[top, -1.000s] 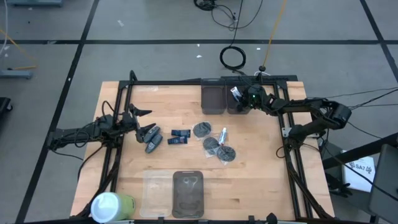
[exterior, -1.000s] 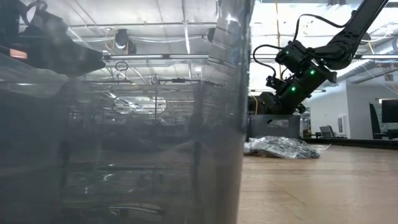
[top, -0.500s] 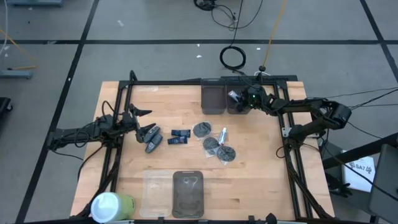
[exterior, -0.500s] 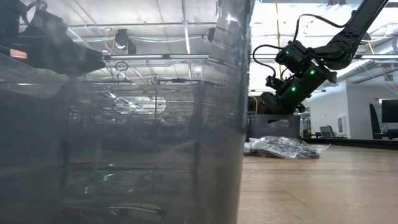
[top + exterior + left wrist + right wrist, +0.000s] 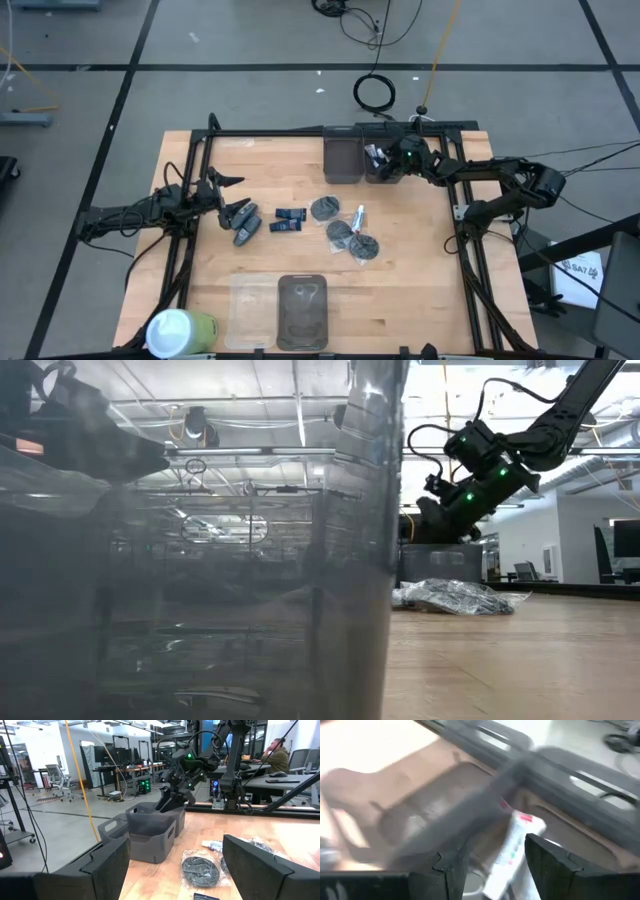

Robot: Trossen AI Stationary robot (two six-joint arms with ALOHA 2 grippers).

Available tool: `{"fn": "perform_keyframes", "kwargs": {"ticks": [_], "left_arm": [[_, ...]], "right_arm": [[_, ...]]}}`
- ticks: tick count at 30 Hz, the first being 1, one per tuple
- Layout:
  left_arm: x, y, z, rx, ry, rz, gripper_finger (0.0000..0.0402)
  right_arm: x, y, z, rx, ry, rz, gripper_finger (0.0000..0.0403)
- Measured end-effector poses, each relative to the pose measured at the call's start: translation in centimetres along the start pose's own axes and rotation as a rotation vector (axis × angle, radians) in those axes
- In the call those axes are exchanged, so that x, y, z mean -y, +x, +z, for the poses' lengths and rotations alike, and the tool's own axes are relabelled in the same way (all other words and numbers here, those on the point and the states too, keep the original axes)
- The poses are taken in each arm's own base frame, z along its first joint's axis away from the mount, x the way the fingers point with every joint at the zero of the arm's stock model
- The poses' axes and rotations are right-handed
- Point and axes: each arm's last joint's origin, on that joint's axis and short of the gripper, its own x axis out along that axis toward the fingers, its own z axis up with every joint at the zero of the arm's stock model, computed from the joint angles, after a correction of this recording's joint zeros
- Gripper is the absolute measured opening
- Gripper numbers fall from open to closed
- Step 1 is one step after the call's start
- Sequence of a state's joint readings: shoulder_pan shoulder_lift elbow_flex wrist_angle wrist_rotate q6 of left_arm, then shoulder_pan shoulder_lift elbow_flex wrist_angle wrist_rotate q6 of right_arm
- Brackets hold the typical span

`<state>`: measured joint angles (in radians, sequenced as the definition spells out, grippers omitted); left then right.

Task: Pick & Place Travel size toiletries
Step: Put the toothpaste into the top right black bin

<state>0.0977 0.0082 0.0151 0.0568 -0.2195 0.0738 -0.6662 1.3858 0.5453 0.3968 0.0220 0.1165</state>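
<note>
Swinging slightly toward ten o'clock over the bins [image 5: 362, 160], the right gripper [image 5: 378, 156] has let go of a white tube [image 5: 514, 851] in one bin, while the left gripper [image 5: 228, 195] waits open at nine o'clock.

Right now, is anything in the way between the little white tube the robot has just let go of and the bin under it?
Nothing visible. The right gripper has let go of the white tube in the open bin.
</note>
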Motion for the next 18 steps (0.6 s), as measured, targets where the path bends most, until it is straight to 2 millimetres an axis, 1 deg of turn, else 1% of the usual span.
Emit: {"fn": "perform_keyframes", "kwargs": {"ticks": [5,9,14,18], "left_arm": [[0.0,0.0,0.0,0.0,0.0,0.0,0.031],[0.0,0.0,0.0,0.0,0.0,-0.001,0.031],[0.0,0.0,0.0,0.0,0.0,0.0,0.031],[0.0,0.0,0.0,0.0,0.0,-0.001,0.031]], "right_arm": [[-0.4,-0.9,1.1,0.069,-0.003,0.092,0.018],[-1.1,-1.8,1.8,0.117,-0.024,0.156,0.0184],[-3.2,-3.0,2.4,0.163,-0.084,0.305,0.0184],[-5.7,-3.6,2.0,0.149,-0.152,0.465,0.0184]]}}
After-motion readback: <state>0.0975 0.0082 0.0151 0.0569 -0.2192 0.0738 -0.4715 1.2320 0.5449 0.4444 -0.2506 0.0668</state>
